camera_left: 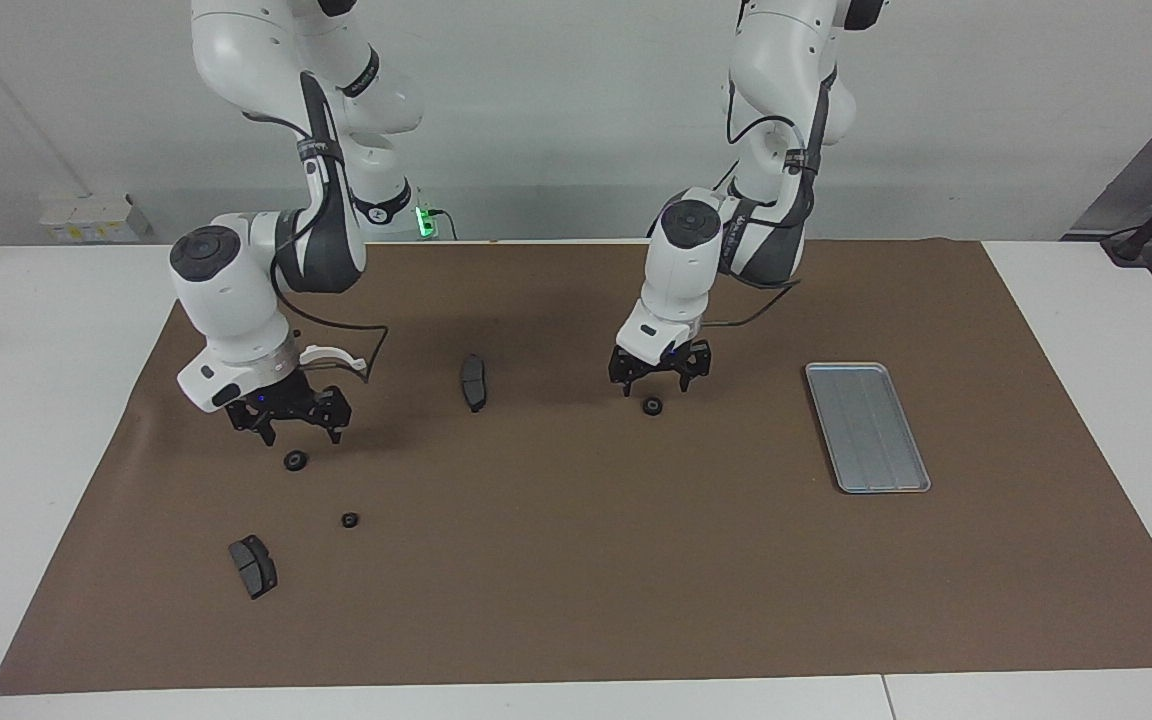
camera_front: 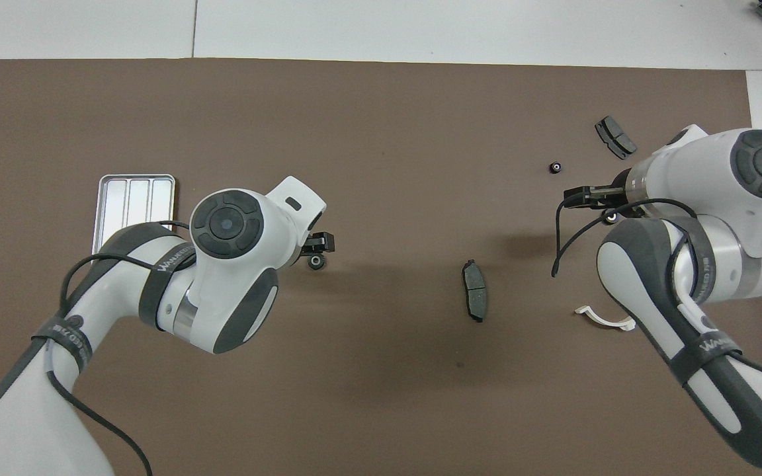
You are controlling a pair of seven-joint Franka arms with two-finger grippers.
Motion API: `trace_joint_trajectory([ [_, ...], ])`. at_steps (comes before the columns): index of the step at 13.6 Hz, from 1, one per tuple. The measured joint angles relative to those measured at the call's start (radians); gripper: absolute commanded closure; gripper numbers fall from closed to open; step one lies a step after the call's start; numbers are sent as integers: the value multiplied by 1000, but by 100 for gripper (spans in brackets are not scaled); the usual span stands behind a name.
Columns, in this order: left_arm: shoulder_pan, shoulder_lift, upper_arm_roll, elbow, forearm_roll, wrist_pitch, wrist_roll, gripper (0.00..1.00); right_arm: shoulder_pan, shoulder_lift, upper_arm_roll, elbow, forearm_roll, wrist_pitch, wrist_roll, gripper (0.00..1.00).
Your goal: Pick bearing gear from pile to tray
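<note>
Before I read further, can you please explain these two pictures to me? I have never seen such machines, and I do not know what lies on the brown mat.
These are two white robot arms at a table. One picture faces them; the other looks down from above them. On the mat lie a silver tray, three small black gears, two dark brake pads and a white half-ring. The left arm's end effector hangs open just above the gear nearest the tray. The right arm's end effector hangs open over another gear. Neither holds anything. Nothing lies in the tray.
</note>
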Motion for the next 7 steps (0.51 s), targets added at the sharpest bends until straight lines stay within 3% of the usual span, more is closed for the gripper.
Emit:
trace_joint_trajectory([
  [3,-1,19,4,-12,0,42,1,0,-22,56,0,-1,0,56,-18,0],
  [7,-1,19,11,-46,0,80,29,20,-28,94,0,-4,0,87,-19,0],
])
